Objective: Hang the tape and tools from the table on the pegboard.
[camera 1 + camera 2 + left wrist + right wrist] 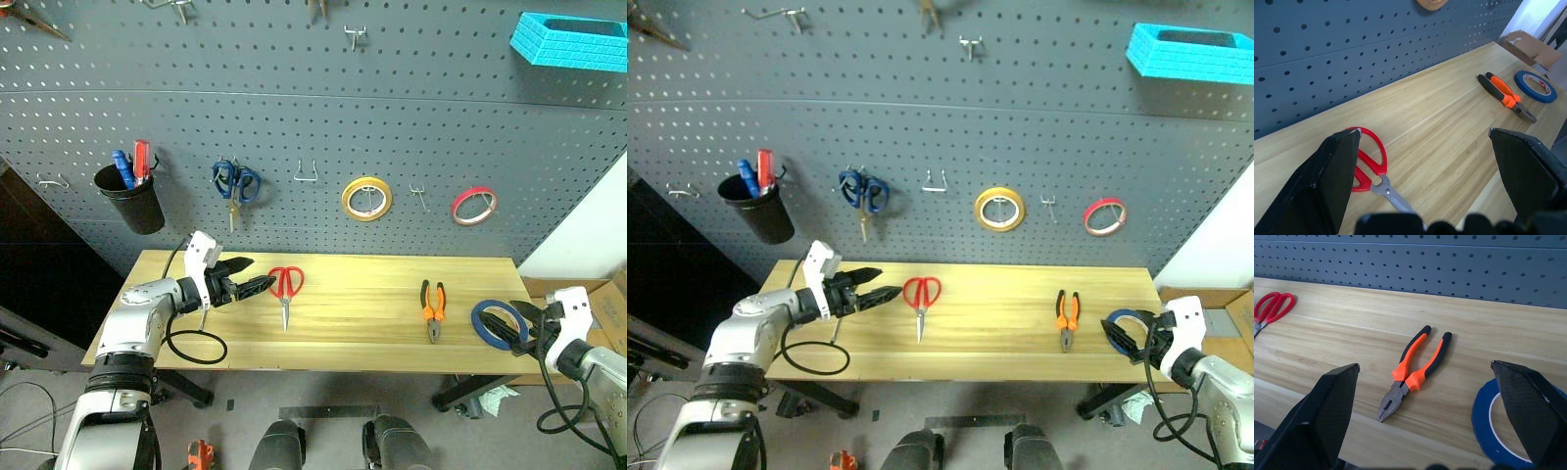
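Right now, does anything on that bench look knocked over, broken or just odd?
Nothing stands out. The red scissors, pliers and blue tape lie flat and apart on the table, undamaged and nothing spilled, waiting below the pegboard.

Light wooden table [362,328] bearing red scissors [285,287], orange-black pliers [432,308], blue tape [498,323].

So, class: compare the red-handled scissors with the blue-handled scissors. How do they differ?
The red-handled scissors lie flat on the table; the blue-handled scissors hang on the pegboard. The red pair's blades are bare silver; the blue pair's look gold-toned. Both point blades down in the head views and are closed.
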`<state>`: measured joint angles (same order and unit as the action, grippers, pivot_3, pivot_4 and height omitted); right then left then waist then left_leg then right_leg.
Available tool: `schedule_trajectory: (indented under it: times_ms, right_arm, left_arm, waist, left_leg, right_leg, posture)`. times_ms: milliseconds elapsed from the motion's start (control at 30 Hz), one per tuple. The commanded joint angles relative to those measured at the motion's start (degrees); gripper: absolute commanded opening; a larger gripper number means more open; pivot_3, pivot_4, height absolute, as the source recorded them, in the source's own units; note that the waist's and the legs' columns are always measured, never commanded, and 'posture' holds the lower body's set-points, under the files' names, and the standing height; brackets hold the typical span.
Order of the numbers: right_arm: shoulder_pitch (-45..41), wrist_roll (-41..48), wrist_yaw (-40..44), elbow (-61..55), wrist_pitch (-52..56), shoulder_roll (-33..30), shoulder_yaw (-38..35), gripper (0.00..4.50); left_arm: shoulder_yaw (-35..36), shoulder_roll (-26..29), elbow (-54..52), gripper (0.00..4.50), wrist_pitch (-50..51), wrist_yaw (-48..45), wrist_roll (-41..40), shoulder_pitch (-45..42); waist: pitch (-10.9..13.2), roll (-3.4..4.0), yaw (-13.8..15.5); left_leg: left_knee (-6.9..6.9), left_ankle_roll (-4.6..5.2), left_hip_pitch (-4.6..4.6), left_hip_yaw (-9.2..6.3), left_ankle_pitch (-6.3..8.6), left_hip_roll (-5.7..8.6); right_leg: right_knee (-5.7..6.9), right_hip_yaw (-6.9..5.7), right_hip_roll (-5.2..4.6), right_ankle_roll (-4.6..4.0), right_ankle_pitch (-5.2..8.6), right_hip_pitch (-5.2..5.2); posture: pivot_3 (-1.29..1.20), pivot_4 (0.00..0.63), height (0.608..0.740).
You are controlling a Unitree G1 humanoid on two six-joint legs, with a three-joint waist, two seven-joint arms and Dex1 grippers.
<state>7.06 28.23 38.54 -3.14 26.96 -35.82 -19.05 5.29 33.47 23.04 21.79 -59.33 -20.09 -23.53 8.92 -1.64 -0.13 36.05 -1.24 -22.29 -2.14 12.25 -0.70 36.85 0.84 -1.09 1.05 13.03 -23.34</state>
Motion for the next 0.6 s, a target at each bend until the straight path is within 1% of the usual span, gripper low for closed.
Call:
schedule_trajectory:
  times_ms: [33, 100, 167, 200, 233, 267, 333, 400, 433, 500, 600]
  right_arm:
    - [-1.99, 1.35, -1.53, -4.21, 2.83, 0.18, -0.21, 4.48]
    - [-3.2, 1.66, -3.31, -6.21, 5.28, 0.94, 0.6, 4.48]
    - [-4.72, -0.16, -6.17, -7.45, 7.63, 1.5, 2.13, 4.48]
    - [-5.82, -1.37, -8.23, -7.58, 9.27, 1.86, 3.09, 4.48]
    - [-7.01, -2.47, -10.57, -7.78, 10.88, 2.35, 3.98, 4.48]
    - [-8.18, -2.58, -12.58, -8.31, 12.55, 3.24, 4.39, 4.48]
    - [-9.94, -1.88, -15.44, -9.59, 16.13, 4.91, 4.5, 4.48]
    - [-11.97, -2.16, -17.44, -9.66, 18.91, 6.19, 5.32, 4.48]
    - [-12.72, -1.82, -18.25, -10.15, 20.64, 6.65, 5.37, 4.48]
    - [-15.29, -1.94, -20.48, -9.07, 24.05, 7.98, 5.83, 4.48]
    - [-18.84, -3.49, -24.68, -5.27, 25.84, 9.58, 4.1, 4.48]
  left_arm:
    - [0.57, -0.14, -1.29, 4.5, -2.02, 2.24, 0.99, 0.06]
    - [1.27, -0.66, -0.48, 4.5, -3.58, 4.93, 1.92, -0.09]
    - [1.31, -0.79, -0.49, 4.5, -4.09, 6.42, 2.49, 0.02]
    - [1.14, -0.8, -1.06, 4.5, -3.84, 6.5, 2.46, 0.33]
    - [0.89, -0.68, -2.26, 4.5, -3.28, 6.27, 2.29, 0.98]
    - [0.65, -0.53, -3.84, 4.5, -2.42, 5.95, 1.93, 1.82]
    - [0.26, -0.15, -6.71, 4.5, -0.96, 5.47, 1.45, 3.29]
    - [-0.17, 0.08, -8.98, 4.5, 0.6, 5.13, 1.12, 4.28]
    - [-0.15, 0.47, -10.73, 4.5, 1.7, 4.91, 0.69, 4.98]
    - [-0.24, 1.12, -13.94, 4.5, 3.63, 4.51, 0.14, 6.13]
    - [-0.56, 2.02, -17.59, 4.5, 5.91, 3.88, -0.22, 7.08]
  waist:
    - [0.27, 0.07, -0.04]
    - [0.63, 0.05, -0.05]
    - [1.17, 0.03, -0.06]
    - [1.39, 0.01, -0.06]
    - [1.78, -0.05, -0.07]
    - [2.46, -0.08, -0.09]
    - [3.62, -0.05, -0.1]
    - [4.82, -0.04, -0.05]
    - [5.62, -0.06, -0.04]
    - [7.3, -0.03, -0.05]
    - [9.2, 0.08, -0.01]
  left_leg:
    - [0.0, 0.0, 0.0, 0.0, 0.0, -0.01]
    - [0.0, 0.0, -0.03, 0.0, 0.0, -0.02]
    - [0.0, 0.0, -0.06, -0.02, 0.0, -0.05]
    - [0.0, 0.0, -0.09, -0.03, 0.0, -0.06]
    - [0.0, 0.0, -0.13, -0.03, 0.0, -0.07]
    - [0.0, 0.0, -0.19, -0.05, 0.0, -0.08]
    - [0.03, 0.0, -0.36, -0.05, 0.0, -0.1]
    - [0.01, 0.01, -0.73, -0.05, -0.01, -0.08]
    - [0.01, 0.01, -0.78, -0.07, -0.01, -0.07]
    - [0.02, 0.01, -1.0, -0.13, -0.01, -0.08]
    - [0.02, 0.01, -1.32, -0.29, -0.01, -0.1]
  right_leg:
    - [0.0, 0.01, -0.01, 0.0, 0.0, 0.0]
    - [0.02, 0.03, -0.01, 0.0, 0.0, -0.05]
    - [0.03, 0.02, -0.01, 0.0, 0.0, -0.08]
    - [0.04, 0.02, -0.01, 0.0, 0.0, -0.11]
    - [0.04, 0.01, -0.01, 0.0, 0.0, -0.15]
    - [0.04, 0.01, -0.01, 0.0, 0.0, -0.2]
    - [0.05, 0.06, -0.09, 0.0, 0.0, -0.36]
    - [0.13, 0.12, -0.14, 0.01, -0.01, -0.76]
    - [0.13, 0.13, -0.13, 0.05, -0.04, -0.79]
    - [0.12, 0.17, -0.17, 0.16, -0.1, -0.95]
    - [0.17, 0.1, -0.17, 0.29, -0.18, -1.26]
  posture:
    - [0.02, 0.15, 0.74]
    - [0.02, 0.166, 0.74]
    - [0.02, 0.183, 0.74]
    - [0.02, 0.199, 0.74]
    - [0.02, 0.228, 0.74]
    - [0.02, 0.252, 0.74]
    - [0.03, 0.278, 0.74]
    - [0.03, 0.307, 0.74]
    - [0.04, 0.339, 0.74]
    - [0.05, 0.367, 0.74]
    - [0.07, 0.411, 0.74]
